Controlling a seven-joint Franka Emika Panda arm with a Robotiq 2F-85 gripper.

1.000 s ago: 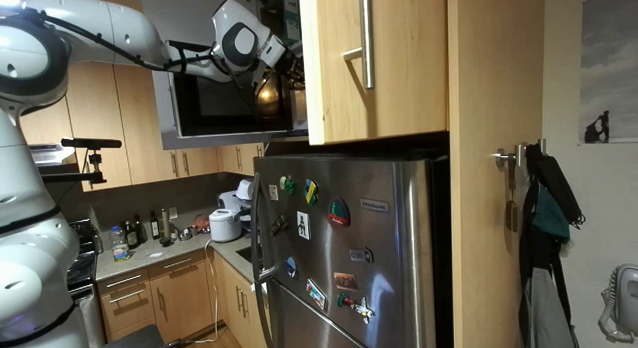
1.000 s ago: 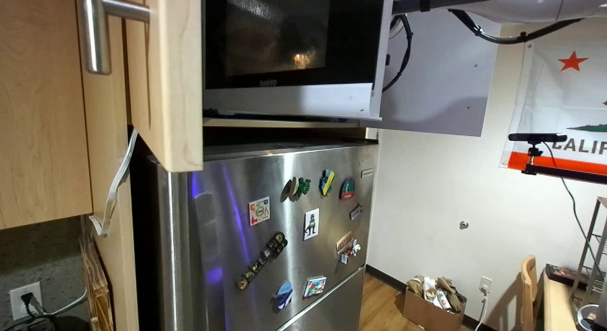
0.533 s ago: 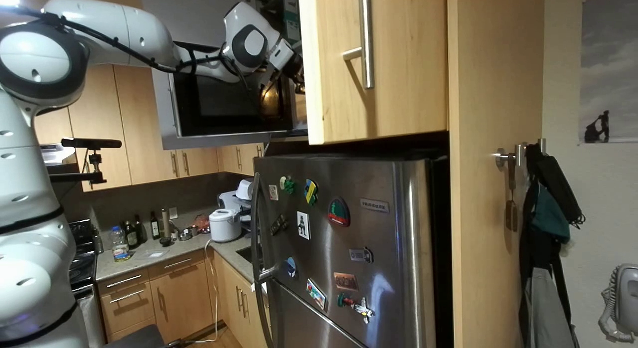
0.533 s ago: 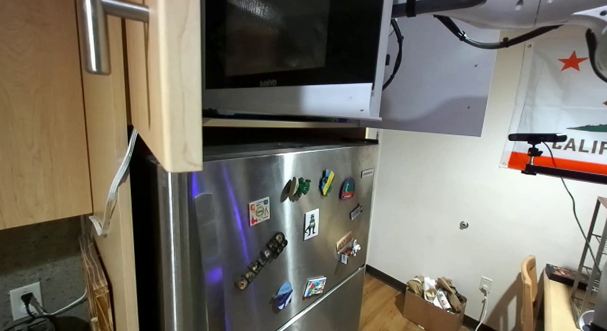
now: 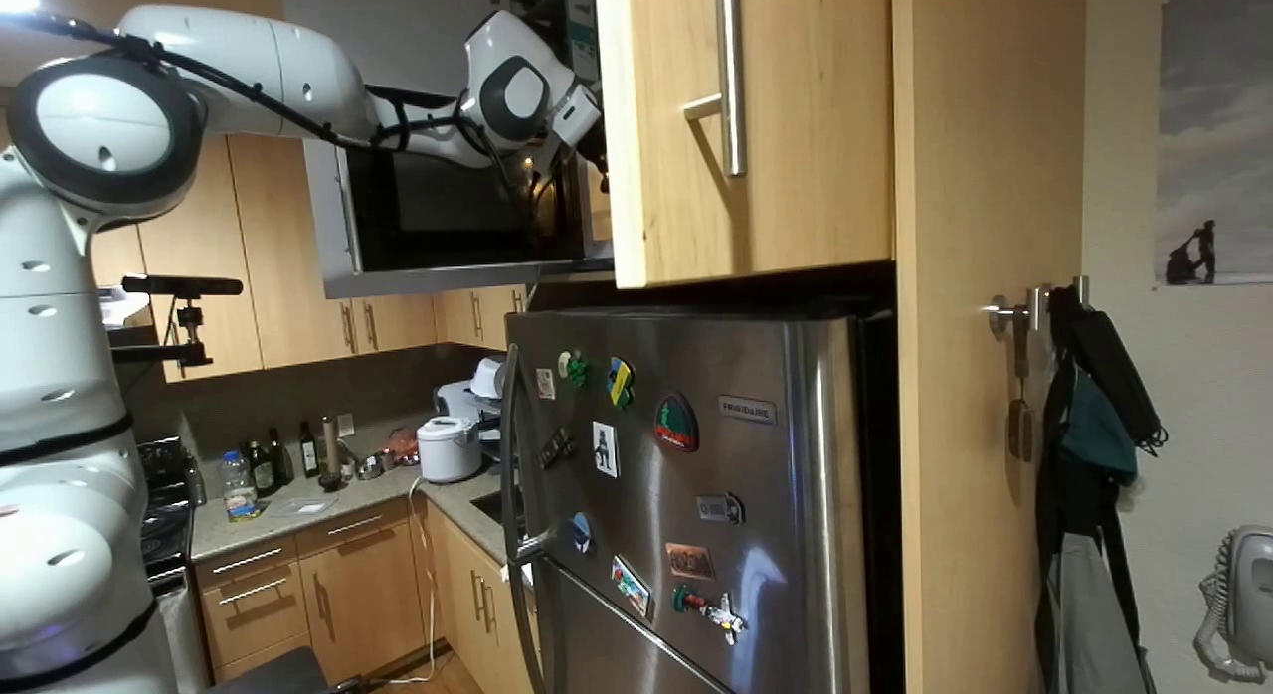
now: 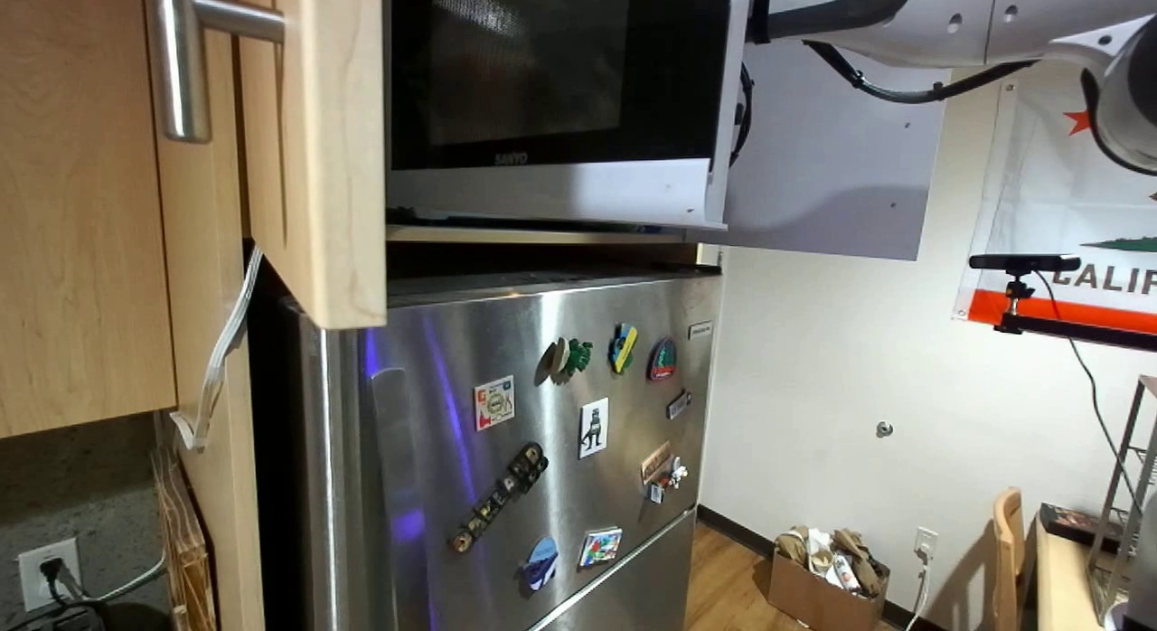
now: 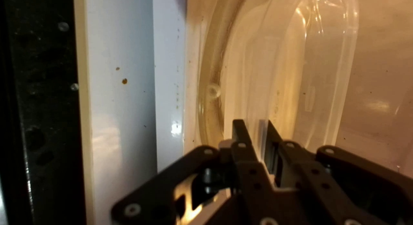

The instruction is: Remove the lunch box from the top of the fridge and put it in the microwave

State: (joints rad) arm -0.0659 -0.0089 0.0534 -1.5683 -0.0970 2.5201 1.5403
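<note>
The lunch box [image 7: 300,57] is a clear, round-cornered plastic container in the wrist view, inside the warmly lit microwave. My gripper [image 7: 255,123] has its fingers close together, with a wall of the box in the narrow gap; it looks shut on it. I cannot tell whether the box rests on the turntable [image 7: 209,70]. In an exterior view the gripper [image 5: 597,149] is mostly hidden behind the cabinet door; the box is hidden in both. The microwave [image 5: 438,212], its door open, also shows in an exterior view [image 6: 560,193]. The fridge [image 5: 786,495] stands below it.
An open wooden cabinet door [image 5: 816,87] stands right beside the hand; it also shows in an exterior view [image 6: 348,188]. A grey panel [image 6: 832,161] hangs beside the microwave. The white front lip [image 7: 125,122] of the opening runs along the box's left in the wrist view.
The arm has moved toward the microwave opening and a little lower. The hand is deeper behind the cabinet door. The warm reflection on the microwave door has faded.
</note>
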